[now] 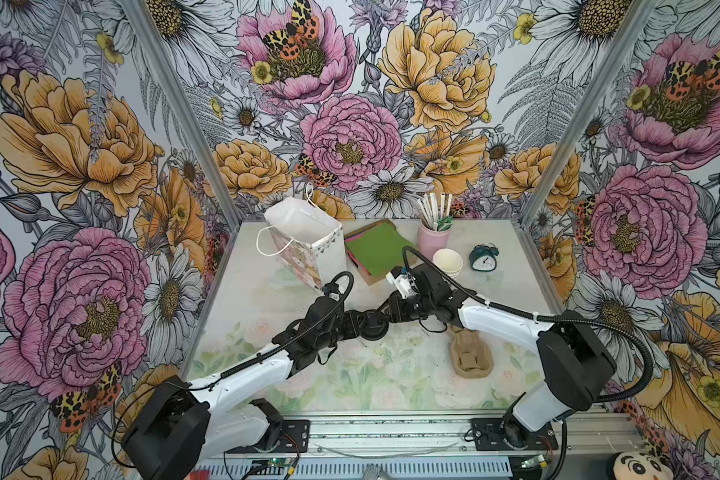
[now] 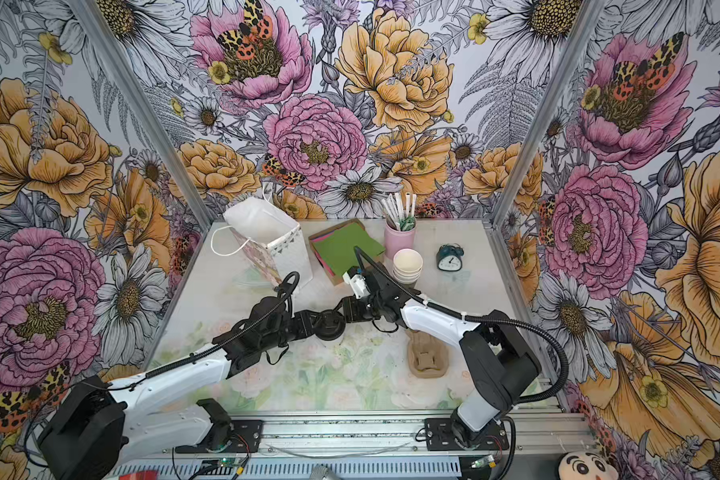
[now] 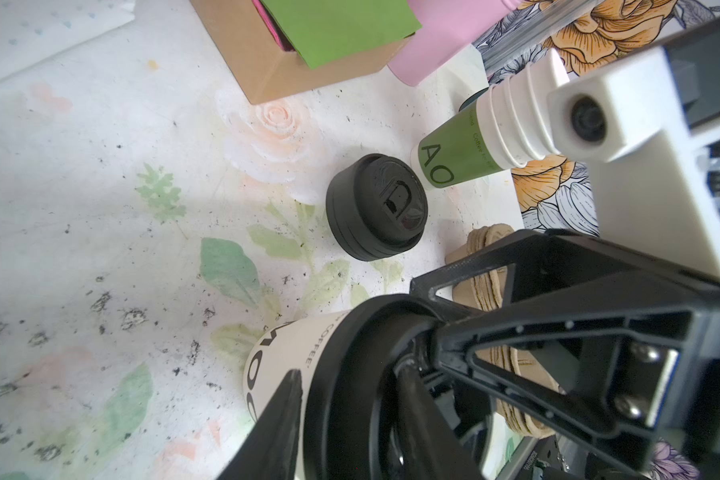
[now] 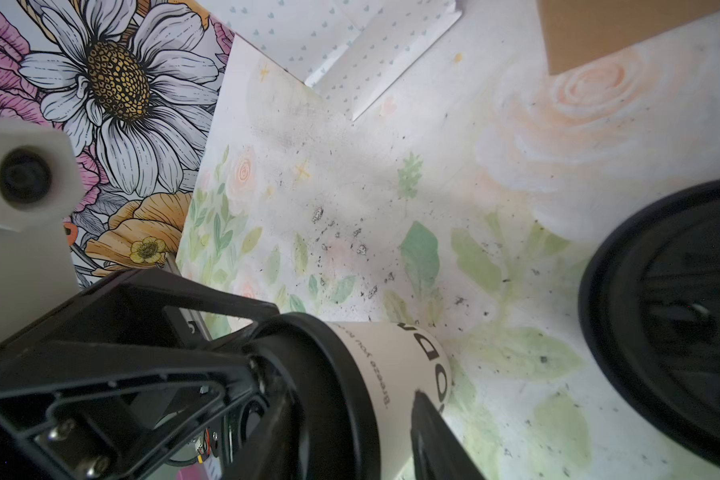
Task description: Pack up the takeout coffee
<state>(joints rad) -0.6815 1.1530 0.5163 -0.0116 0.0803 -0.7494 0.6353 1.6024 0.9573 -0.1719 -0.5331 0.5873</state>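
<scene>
Upright near the middle of the tabletop (image 1: 350,374): coffee (image 1: 373,327), black lid on, pale wall printed in black. Clamped on it from the left: left end effector (image 1: 360,325), with one finger pressed to the cup wall just under the lid and the other on the lid just inside its near rim, as seen in the left wrist view. In from the right: right end effector (image 1: 389,312), fingers to either side of the same cup, one tip against the wall. Cannot tell whether pinching or only bracketing. Near the coffee but apart from it: squat lid pile (image 3: 377,212). Beyond that: cup stack (image 1: 447,262), green print on the lowest cup. Further back: napkin box (image 1: 377,253), pink straw holder (image 1: 433,239), clock (image 1: 484,257). Back left: white bag (image 1: 304,239), standing, mouth open. Front right: brown carrier (image 1: 470,353), partly hidden under the right arm.
</scene>
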